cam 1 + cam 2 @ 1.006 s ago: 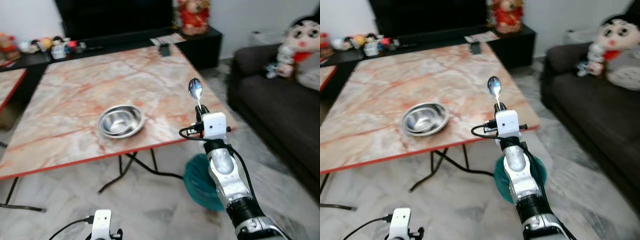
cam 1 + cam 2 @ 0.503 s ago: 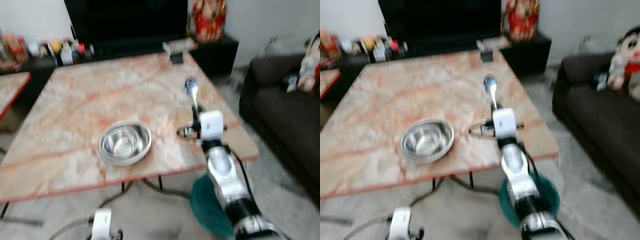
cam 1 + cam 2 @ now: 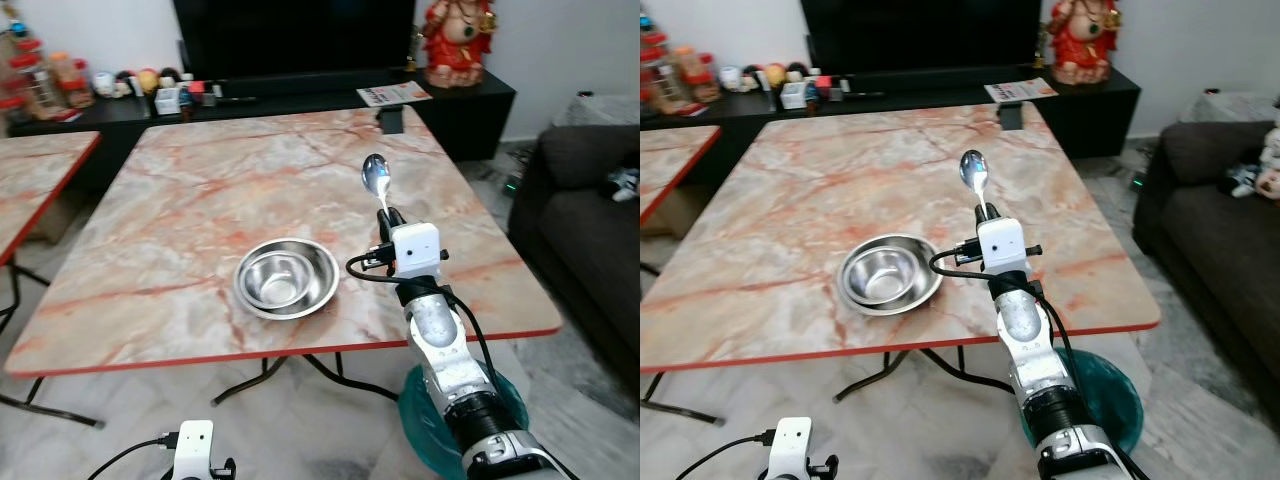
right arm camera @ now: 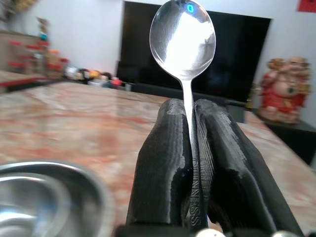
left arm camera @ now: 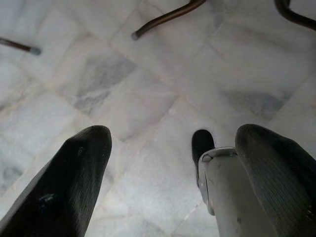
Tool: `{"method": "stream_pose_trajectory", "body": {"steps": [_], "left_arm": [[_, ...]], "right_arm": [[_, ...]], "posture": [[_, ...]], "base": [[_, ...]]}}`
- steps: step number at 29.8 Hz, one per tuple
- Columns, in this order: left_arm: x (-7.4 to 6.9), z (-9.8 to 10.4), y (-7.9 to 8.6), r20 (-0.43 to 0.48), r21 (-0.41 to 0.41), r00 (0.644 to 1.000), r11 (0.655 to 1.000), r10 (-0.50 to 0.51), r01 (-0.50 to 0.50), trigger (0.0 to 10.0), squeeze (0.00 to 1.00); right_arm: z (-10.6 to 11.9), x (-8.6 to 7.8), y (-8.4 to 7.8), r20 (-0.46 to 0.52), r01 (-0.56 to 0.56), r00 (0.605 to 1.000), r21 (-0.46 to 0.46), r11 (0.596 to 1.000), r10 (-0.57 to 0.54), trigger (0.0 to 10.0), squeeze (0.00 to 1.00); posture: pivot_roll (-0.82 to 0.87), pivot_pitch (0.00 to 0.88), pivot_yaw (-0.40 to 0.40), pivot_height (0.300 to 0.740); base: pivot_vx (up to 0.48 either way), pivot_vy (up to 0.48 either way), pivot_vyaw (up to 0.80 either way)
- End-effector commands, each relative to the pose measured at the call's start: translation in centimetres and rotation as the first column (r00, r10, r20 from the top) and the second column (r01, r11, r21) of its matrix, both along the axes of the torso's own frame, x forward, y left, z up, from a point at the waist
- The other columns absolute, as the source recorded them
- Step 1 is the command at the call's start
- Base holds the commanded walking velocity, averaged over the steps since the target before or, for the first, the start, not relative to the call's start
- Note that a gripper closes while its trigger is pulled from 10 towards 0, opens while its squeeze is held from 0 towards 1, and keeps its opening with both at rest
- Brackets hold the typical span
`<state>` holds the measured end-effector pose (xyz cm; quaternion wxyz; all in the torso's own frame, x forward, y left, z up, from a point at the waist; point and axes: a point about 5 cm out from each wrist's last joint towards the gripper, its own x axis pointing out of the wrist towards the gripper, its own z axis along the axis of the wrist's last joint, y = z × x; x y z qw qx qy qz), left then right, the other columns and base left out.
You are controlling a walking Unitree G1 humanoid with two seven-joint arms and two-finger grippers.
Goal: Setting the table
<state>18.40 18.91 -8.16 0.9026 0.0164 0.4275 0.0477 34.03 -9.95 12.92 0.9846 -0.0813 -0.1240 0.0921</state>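
Spoon [image 4: 183, 37] is tilted in my right gripper [image 4: 190, 163]: long axis slanting forward and up, bowl end up, handle end down between the fingers. In the left eye view it leans a touch toward 11 o'clock, bowl [image 3: 376, 176] at the top. In the right wrist view the bowl's shiny face is toward that camera.

My right fingers [image 4: 160, 163] are pinched tight on the spoon handle, one pad on each side, no visible gap except the handle itself. Engraved lettering on the handle runs along its length; I can't read it fully.

Right gripper sits above the marble table [image 3: 200, 200], over its near-right part, at about 3 o'clock from the steel bowl [image 3: 286, 277] and near it. The spoon is held in the air, not touching the tabletop or the bowl.

The steel bowl stands upright on the table near the near edge, a smaller steel bowl nested inside it as far as I can tell.

My left gripper [image 5: 173, 168] hangs low over the marble floor [image 5: 148, 74], fingers [image 5: 64, 182] spread wide, holding nothing. A table leg [image 5: 165, 17] crosses the floor beyond it.

Around: teal basin [image 3: 1105, 395] on the floor under the table's near-right corner, dark sofa [image 3: 590, 220] at 3 o'clock, black TV cabinet [image 3: 300, 95] at 12 o'clock with a red figurine [image 3: 455, 40] on it.
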Motion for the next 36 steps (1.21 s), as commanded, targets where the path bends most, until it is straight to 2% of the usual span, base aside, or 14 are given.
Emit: {"method": "stream_pose_trajectory", "body": {"steps": [1, 17, 22, 36], "left_arm": [[-0.14, -0.06, 0.21, -0.01, 0.008, 1.0, 1.0, 0.006, -0.006, 10.0, 0.0], [-0.07, -0.04, 0.18, -0.009, 0.009, 1.0, 1.0, 0.004, -0.004, 10.0, 0.0], [-0.03, -0.02, 0.17, -0.008, 0.009, 1.0, 1.0, 0.004, -0.004, 10.0, 0.0], [0.09, 0.06, 0.2, 0.001, 0.007, 1.0, 1.0, 0.007, -0.007, 10.0, 0.0]], "right_arm": [[0.26, 0.13, -0.13, 0.002, 0.002, 1.0, 0.012, 1.0, -0.002, 10.0, 0.0], [0.25, 0.23, -0.34, -0.003, 0.015, 1.0, 0.012, 1.0, -0.015, 10.0, 0.0], [0.28, 0.19, -0.17, 0.006, 0.004, 1.0, -0.014, 1.0, -0.004, 10.0, 0.0], [0.07, 0.1, -0.3, -0.007, 0.012, 1.0, 0.006, 1.0, -0.012, 10.0, 0.0]], "posture": [[-0.04, 0.0, 0.064, 0.736], [-0.04, 0.0, 0.064, 0.736], [-0.04, 0.001, 0.063, 0.736], [-0.04, 0.0, 0.064, 0.736]], "base": [[0.281, 0.0, 0.0], [0.287, 0.0, 0.0], [0.286, 0.0, 0.09], [0.226, 0.0, 0.1]]}}
